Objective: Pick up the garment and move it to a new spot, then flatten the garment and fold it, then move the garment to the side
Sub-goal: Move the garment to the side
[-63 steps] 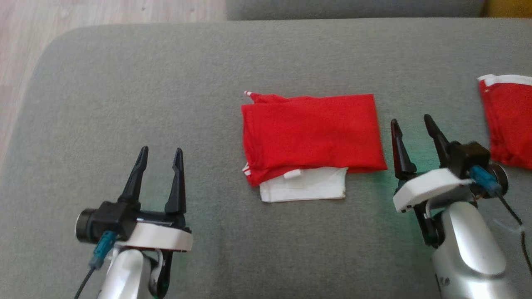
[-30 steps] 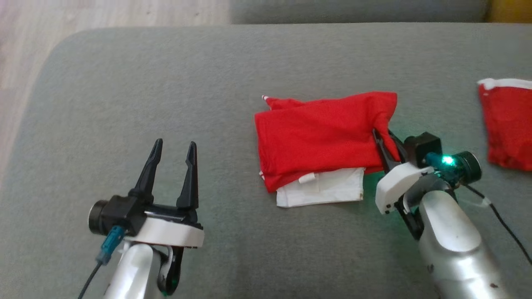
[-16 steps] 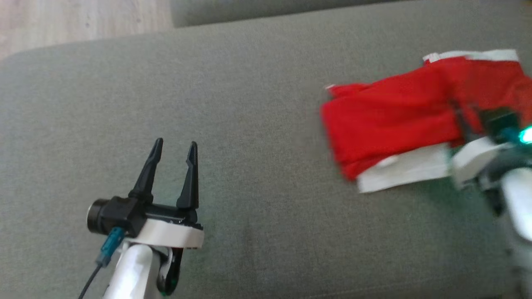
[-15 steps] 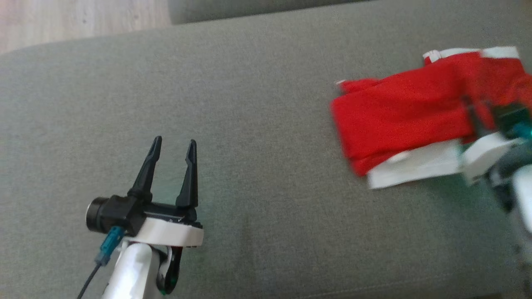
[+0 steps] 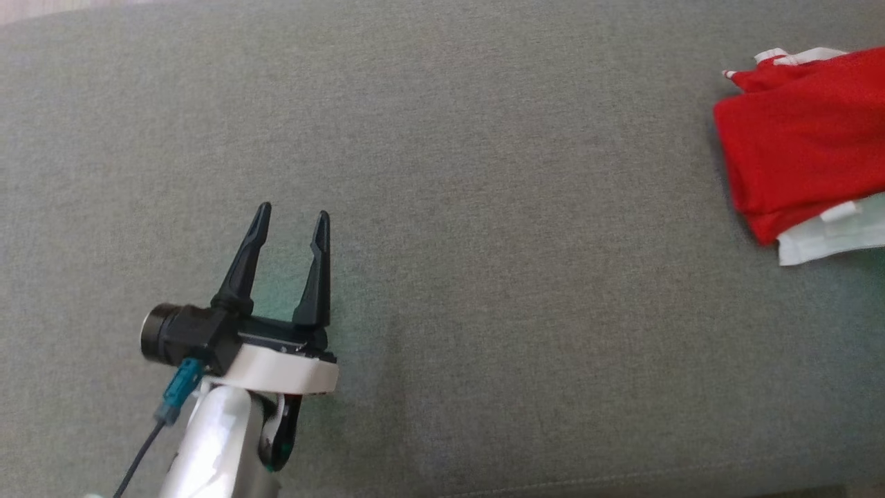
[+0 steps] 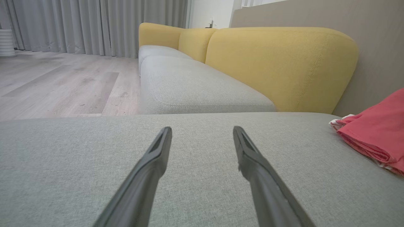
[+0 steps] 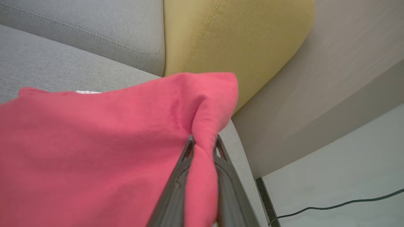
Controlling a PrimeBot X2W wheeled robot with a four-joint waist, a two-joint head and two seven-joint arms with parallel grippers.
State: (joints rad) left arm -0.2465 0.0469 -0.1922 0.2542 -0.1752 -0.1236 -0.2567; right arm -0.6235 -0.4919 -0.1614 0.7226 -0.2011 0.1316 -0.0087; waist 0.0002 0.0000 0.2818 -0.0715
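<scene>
Two fingers of the right gripper (image 7: pixel 203 143) are pinched shut on a corner of the folded red garment (image 5: pixel 795 145). The garment has been dragged from mid-seat to the grey cushion's (image 5: pixel 442 173) right end, so the sideways move looks nearly done. The left gripper (image 5: pixel 290 218) waits wide open and empty.
</scene>
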